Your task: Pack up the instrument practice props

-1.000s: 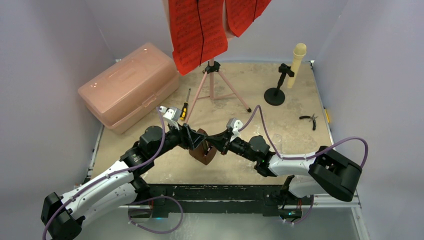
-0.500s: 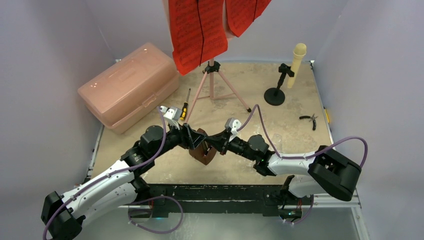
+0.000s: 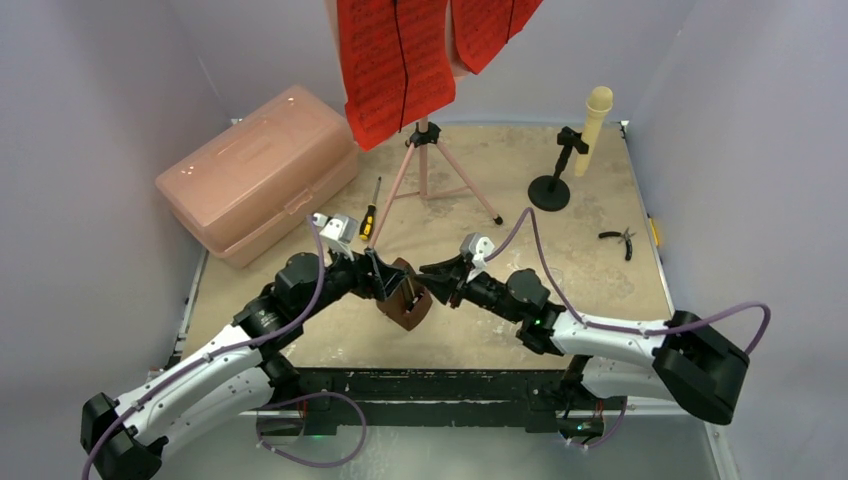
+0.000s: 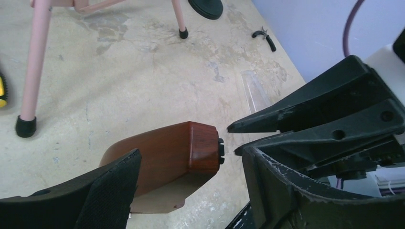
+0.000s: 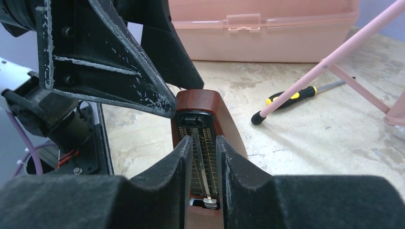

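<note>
Metronome [image 3: 405, 300], brown, six o'clock on table [image 3: 560, 200]. Left gripper [image 4: 191, 152], at its nine o'clock: jaws wide astride the body, letting go of it, not clamped. Right gripper [image 5: 204, 143], three o'clock: jaws barely parted at its top, holding nothing.

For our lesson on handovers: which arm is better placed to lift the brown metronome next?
Left, most likely: the left fingers stand wide astride the metronome, while the right fingers are nearly together at its top. The pink box also lies leftward.
</note>
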Robot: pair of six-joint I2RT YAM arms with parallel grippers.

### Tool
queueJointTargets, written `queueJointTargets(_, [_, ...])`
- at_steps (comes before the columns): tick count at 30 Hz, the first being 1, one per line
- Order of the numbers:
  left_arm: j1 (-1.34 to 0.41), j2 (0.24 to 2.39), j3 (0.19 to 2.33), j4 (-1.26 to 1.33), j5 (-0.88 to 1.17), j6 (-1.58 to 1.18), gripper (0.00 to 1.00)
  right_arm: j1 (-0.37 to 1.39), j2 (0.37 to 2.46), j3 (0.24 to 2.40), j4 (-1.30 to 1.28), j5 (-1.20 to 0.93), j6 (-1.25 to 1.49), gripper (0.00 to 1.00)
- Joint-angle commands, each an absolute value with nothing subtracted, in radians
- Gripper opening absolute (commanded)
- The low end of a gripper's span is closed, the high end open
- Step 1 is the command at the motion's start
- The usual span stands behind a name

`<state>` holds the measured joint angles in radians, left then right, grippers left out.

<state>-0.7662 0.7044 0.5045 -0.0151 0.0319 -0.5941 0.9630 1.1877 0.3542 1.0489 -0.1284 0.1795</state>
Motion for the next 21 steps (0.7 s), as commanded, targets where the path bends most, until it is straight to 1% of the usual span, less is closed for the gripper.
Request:
queueJointTargets(1, [-0.768, 0.672, 0.572, -0.084, -0.05, -0.551, 0.79, 0.968, 1.085, 0.381, 0.887, -0.057, 0.166, 0.34])
queueJointTargets(5, [-0.768, 0.654, 0.576, -0.116, -0.114, -0.537, 0.82, 0.968, 0.973, 0.384, 0.732, 0.03, 0.185, 0.52])
queueJointTargets(7, [-0.768, 0.645, 0.576, -0.123, -0.123, -0.538, 0.82, 0.967, 0.919, 0.39, 0.642, 0.071, 0.199, 0.6])
queueJointTargets(10, [-0.767, 0.637, 0.588, -0.151, -0.135, -0.532, 0.83, 0.968, 0.859, 0.412, 0.518, 0.14, 0.226, 0.66])
queueJointTargets(13, [-0.768, 0.641, 0.633, -0.241, -0.173, -0.523, 0.84, 0.967, 0.828, 0.446, 0.365, 0.252, 0.283, 0.72])
queueJointTargets(17, [-0.768, 0.625, 0.702, -0.341, -0.172, -0.509, 0.86, 0.966, 0.816, 0.501, 0.139, 0.382, 0.404, 0.82])
queueJointTargets(21, [-0.768, 0.598, 0.748, -0.399, -0.188, -0.478, 0.88, 0.967, 0.821, 0.524, -0.019, 0.444, 0.523, 0.9])
